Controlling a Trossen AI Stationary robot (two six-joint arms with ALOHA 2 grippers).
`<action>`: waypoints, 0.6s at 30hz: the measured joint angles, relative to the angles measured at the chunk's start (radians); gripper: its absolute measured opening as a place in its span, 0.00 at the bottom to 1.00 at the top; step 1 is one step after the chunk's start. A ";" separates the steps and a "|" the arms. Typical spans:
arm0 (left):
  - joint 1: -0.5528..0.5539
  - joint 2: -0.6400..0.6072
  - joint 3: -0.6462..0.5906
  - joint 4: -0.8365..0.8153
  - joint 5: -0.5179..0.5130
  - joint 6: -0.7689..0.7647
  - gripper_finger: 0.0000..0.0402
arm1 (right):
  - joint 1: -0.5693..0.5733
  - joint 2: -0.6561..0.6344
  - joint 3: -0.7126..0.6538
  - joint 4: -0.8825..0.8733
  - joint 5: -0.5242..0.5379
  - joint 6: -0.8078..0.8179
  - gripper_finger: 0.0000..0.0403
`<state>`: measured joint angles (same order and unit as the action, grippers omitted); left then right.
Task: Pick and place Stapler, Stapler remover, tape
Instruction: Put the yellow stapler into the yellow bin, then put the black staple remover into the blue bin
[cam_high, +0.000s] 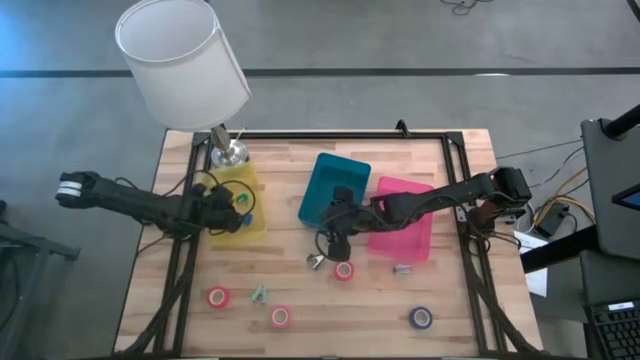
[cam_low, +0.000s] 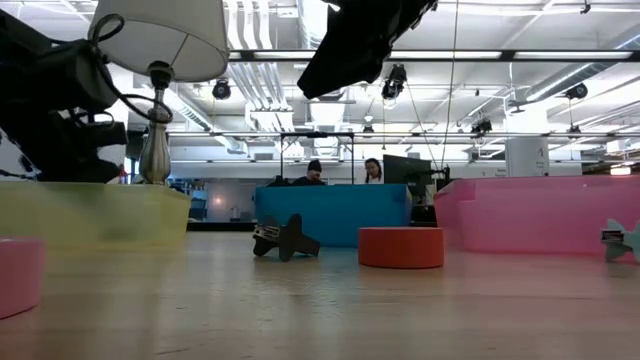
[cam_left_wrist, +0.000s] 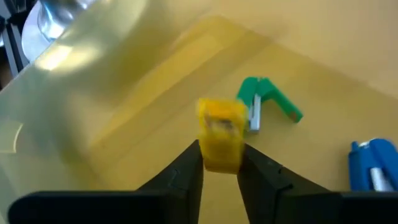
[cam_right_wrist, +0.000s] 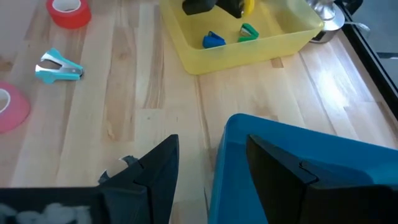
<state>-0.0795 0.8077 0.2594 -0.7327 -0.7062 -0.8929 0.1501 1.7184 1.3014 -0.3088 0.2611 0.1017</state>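
Note:
My left gripper (cam_left_wrist: 219, 163) hangs over the yellow bin (cam_high: 240, 192), shut on a small yellow stapler (cam_left_wrist: 221, 127). A green stapler (cam_left_wrist: 268, 102) and a blue one (cam_left_wrist: 372, 165) lie on the bin's floor. My right gripper (cam_right_wrist: 208, 149) is open over the near left corner of the blue bin (cam_right_wrist: 298, 165), one finger outside the wall and one over the inside. On the table lie three red-pink tape rolls (cam_high: 218, 296) (cam_high: 281, 316) (cam_high: 344, 270), a purple roll (cam_high: 421, 318), a teal staple remover (cam_right_wrist: 59, 65) and a dark staple remover (cam_high: 318, 260). My left gripper pinches the yellow stapler's end nearest the camera (cam_left_wrist: 221, 157) between its two fingers, which come from above, slanting down. The rest of the stapler sticks out beyond the fingertips, lifted clear of the bin's floor.
A pink bin (cam_high: 402, 230) stands right of the blue one, with a small grey item (cam_high: 403, 268) at its near side. A lamp (cam_high: 228, 150) with a white shade (cam_high: 180, 60) stands at the yellow bin's far side. A black frame (cam_high: 465, 200) borders the table.

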 joint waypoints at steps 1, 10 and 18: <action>0.000 0.001 -0.006 0.000 0.001 -0.001 0.26 | 0.000 0.000 0.000 0.000 0.000 0.000 0.45; 0.000 0.003 -0.022 0.018 -0.056 0.025 0.49 | 0.000 0.000 -0.022 0.001 -0.003 0.040 0.45; 0.000 0.002 0.151 0.027 -0.161 0.213 0.53 | 0.000 0.000 -0.078 0.006 -0.008 0.173 0.45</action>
<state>-0.0799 0.8097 0.4105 -0.7058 -0.8677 -0.6799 0.1505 1.7184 1.2235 -0.3028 0.2534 0.2748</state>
